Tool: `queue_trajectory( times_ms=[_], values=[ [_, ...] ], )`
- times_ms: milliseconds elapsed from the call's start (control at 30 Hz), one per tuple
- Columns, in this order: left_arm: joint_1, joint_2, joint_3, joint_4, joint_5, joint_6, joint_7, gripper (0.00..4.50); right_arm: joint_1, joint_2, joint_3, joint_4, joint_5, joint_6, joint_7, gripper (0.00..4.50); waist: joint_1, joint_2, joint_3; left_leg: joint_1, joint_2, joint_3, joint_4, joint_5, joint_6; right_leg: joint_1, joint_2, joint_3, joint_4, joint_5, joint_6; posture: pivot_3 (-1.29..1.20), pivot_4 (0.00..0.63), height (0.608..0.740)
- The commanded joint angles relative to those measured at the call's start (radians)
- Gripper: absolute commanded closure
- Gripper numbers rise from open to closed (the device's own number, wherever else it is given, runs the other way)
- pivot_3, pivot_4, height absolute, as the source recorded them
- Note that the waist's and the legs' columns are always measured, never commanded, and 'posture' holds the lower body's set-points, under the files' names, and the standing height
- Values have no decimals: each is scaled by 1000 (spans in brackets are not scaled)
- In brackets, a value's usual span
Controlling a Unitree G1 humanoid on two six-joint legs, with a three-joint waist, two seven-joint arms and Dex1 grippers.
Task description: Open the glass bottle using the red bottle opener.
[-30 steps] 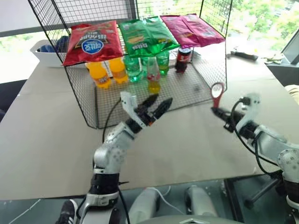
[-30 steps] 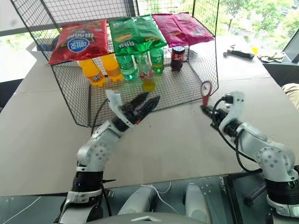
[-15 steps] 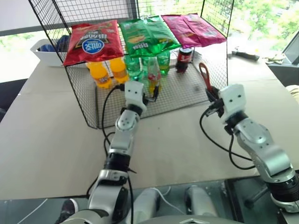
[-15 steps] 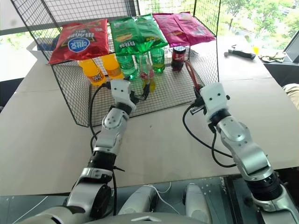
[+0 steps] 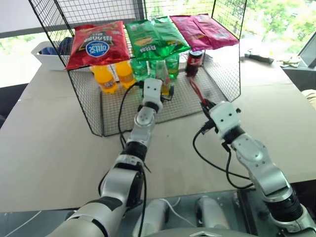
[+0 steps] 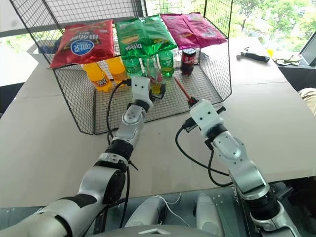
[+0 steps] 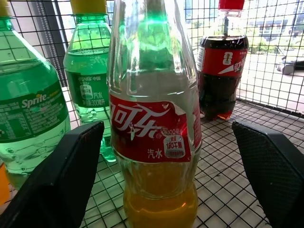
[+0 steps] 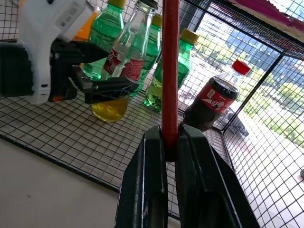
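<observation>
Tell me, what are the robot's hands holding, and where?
The right gripper pinches the red bottle opener by its handle. The left gripper holds nothing.

I found myself in a mock shop display set up in an office or lab room. A black wire rack (image 5: 224, 74) stood on a plain tabletop (image 5: 49, 143), with crisp bags (image 5: 97, 43) on its upper shelf and soft-drink bottles (image 5: 105, 78) below. Large windows (image 5: 276, 19) behind showed trees outside.
</observation>
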Motion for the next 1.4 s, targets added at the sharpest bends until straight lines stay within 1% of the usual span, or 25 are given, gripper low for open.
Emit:
queue_trajectory(
  times_ms=[33, 133, 367, 733, 833, 900, 933, 967, 1033, 1133, 1200, 1300, 1400],
  values=[
    [-71, 0, 1, 75, 27, -49, 44, 47, 18, 17, -23, -52, -31, -25, 11, 4500, 0, 0, 0, 0, 0, 0, 0, 0, 0, 0, 0, 0, 0, 0, 0, 0, 150, 740],
    [-115, 2, 2, 145, 42, -61, 82, 47, 44, 57, -56, -59, -27, -24, -9, 4500, 0, 0, 0, 0, 0, 0, 0, 0, 0, 0, 0, 0, 0, 0, 0, 0, 150, 740],
    [-213, -3, 10, 282, 42, -62, 85, 47, 67, 105, -101, -75, -98, -48, -46, 4500, -1, 0, 0, 0, -1, 0, 0, 0, 0, 0, 0, 0, 0, 0, 0, 0, 150, 740],
    [-296, -9, 16, 374, 53, 5, 119, 47, 95, 159, -99, -73, -161, -59, -49, 4500, -2, 0, 0, 0, -2, 0, 0, 0, 0, 0, 0, 0, 1, 0, 0, 0, 150, 740],
    [-298, -10, 21, 367, 44, 6, 99, 828, 92, 161, -103, -65, -168, -69, -43, 4500, -2, 0, 0, 0, -2, 0, 0, 0, 0, 0, 0, 0, 1, 0, 0, 0, 150, 740],
    [-296, -10, 23, 360, 43, 5, 90, 1543, 92, 162, -108, -60, -172, -74, -39, 4500, -1, 0, 0, 0, -2, 0, 0, 0, 0, 0, 0, 0, 1, 0, 0, 0, 150, 740],
    [-292, -8, 25, 352, 42, 3, 84, 1691, 92, 160, -115, -55, -174, -78, -38, 4500, -1, 0, 0, 0, -2, 0, 1, 0, 0, 0, 0, 0, 1, 0, 0, 0, 150, 740],
    [-285, -5, 26, 341, 39, 2, 76, 1687, 91, 157, -126, -50, -174, -82, -38, 4500, -1, 0, 0, 0, -2, 0, 1, 0, 0, 0, 0, 0, 1, 0, 0, 0, 150, 740],
    [-254, 2, 28, 285, 21, 10, 25, 1688, 86, 144, -157, -39, -172, -90, -35, 4500, -1, 0, 0, 0, -2, 0, 1, 0, 0, 0, 0, 0, 1, 0, 0, 0, 150, 740],
    [-171, 10, 16, 127, -8, 53, -75, 1688, 80, 123, -209, -22, -165, -99, -29, 4500, -5, 0, 0, 0, -2, 0, 0, 0, 0, 0, 0, 0, 1, 0, 0, 0, 150, 740],
    [-96, 16, -3, -34, -28, 117, -143, 1688, 76, 113, -248, -11, -157, -102, -27, 4500, -8, 0, 0, 0, -1, 0, 0, 0, 0, -1, 0, 0, 1, 0, 0, 0, 150, 740],
    [53, 38, -43, -358, -94, 287, -276, 1688, 62, 108, -320, 14, -129, -102, -30, 4500, -16, 0, 0, -1, 0, 0, 0, 0, 0, -2, 0, 1, 1, 0, 0, 0, 150, 740],
    [208, 106, -99, -658, -132, 436, -393, 1688, 36, 100, -377, 49, -102, -110, -27, 4500, -27, 0, 0, -2, 0, 1, 0, 0, 0, -3, 0, 2, 2, 0, 0, 0, 150, 740]
  ],
)
